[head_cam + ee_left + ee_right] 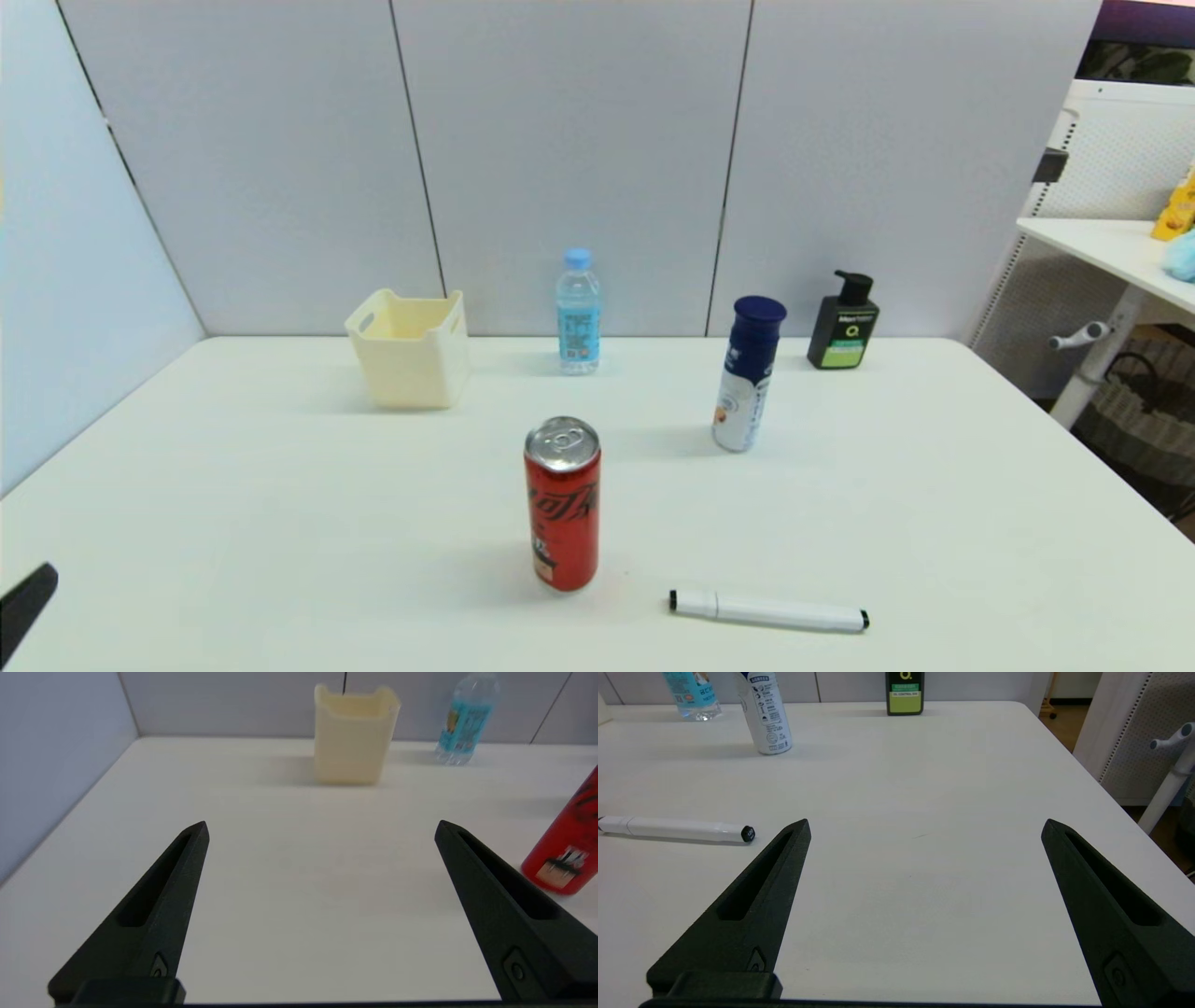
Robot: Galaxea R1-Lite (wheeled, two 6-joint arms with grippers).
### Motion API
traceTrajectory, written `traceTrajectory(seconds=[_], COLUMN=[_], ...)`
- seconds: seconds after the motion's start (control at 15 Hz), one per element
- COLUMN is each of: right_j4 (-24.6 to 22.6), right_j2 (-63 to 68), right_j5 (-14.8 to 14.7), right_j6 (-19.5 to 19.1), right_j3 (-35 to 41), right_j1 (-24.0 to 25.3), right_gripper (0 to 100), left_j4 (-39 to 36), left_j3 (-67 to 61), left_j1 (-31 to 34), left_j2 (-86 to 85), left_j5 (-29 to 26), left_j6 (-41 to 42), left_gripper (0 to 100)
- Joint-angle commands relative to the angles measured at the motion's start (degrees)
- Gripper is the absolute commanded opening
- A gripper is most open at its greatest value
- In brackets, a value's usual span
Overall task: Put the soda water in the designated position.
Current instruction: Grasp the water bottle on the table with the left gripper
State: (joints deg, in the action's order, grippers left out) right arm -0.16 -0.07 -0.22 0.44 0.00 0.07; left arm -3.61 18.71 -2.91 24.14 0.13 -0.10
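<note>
1. You'll find the soda water (578, 312), a small clear plastic bottle with a light blue cap and a blue label, standing upright in the upper middle of the head frame, at the far edge of the white table (280, 523) by the grey wall.
2. To its left in that frame sits a cream plastic basket (410, 347); to its right, nearer you, a white bottle with a dark blue cap (747, 373), and beyond that a black pump bottle (843, 322).
3. Lower centre you see a red soda can (562, 502) and a white marker pen (767, 610).
4. Your left gripper (321, 828) hangs over bare table, fingers wide apart, holding nothing.
5. Your right gripper (926, 826) is likewise spread and empty.
</note>
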Motion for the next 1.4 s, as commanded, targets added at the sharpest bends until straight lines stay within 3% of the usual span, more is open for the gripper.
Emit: traceTrajectory(seconds=[0.07,0.73,1.27,1.4], right_j4=[0.0,0.0,0.0,0.0], right_j2=[0.1,0.1,0.1,0.1], right_j5=[0.0,0.0,0.0,0.0], right_j6=[0.0,0.0,0.0,0.0], right_j3=[0.0,0.0,0.0,0.0], right_j1=[0.0,0.0,0.0,0.0], right_gripper=[100,100,100,100], left_j4=[-0.4,-5.4,-8.9,-9.1], left_j3=[23.9,61.4,77.9,79.0], left_j1=[-6.1,-20.2,-25.9,-27.4], left_j2=[25.9,65.2,89.7,93.1], left_j5=[-0.1,0.0,0.7,4.7], left_j6=[1.7,0.9,-6.0,-8.9], left_gripper=[100,100,100,100])
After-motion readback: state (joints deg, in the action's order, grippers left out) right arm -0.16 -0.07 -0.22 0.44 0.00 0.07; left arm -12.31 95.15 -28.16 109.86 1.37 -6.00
